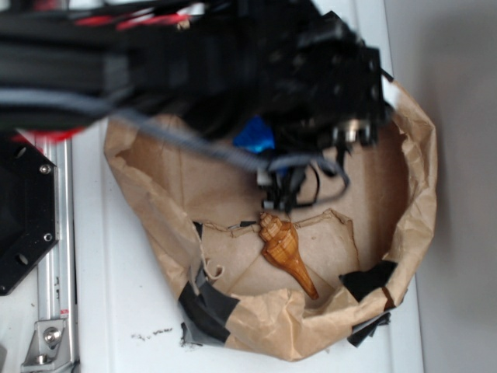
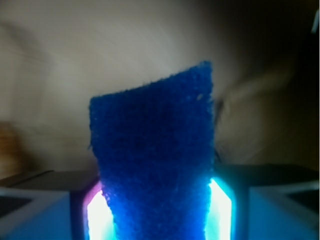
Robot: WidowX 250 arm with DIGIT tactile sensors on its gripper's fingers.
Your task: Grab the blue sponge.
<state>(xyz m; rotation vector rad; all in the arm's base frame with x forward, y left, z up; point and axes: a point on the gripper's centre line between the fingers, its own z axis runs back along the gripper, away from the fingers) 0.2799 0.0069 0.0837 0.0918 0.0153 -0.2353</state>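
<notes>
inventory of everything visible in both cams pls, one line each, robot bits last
blue sponge: 1, bright blue, standing up between the claw fingers in the wrist view; only a blue patch shows under the arm in the exterior view
conch shell: 1, glossy orange-brown, on the paper floor of the bag, lower centre
paper bag: 1, brown, walls rolled down into a shallow basin, patched with black tape at the lower rim
table: 1, white, under the bag
metal rail: 1, silver, left edge
black plate: 1, black, left edge
robot arm: 1, black, blurred, across the top
claw: 1, pads lit, closed on the sponge
</notes>
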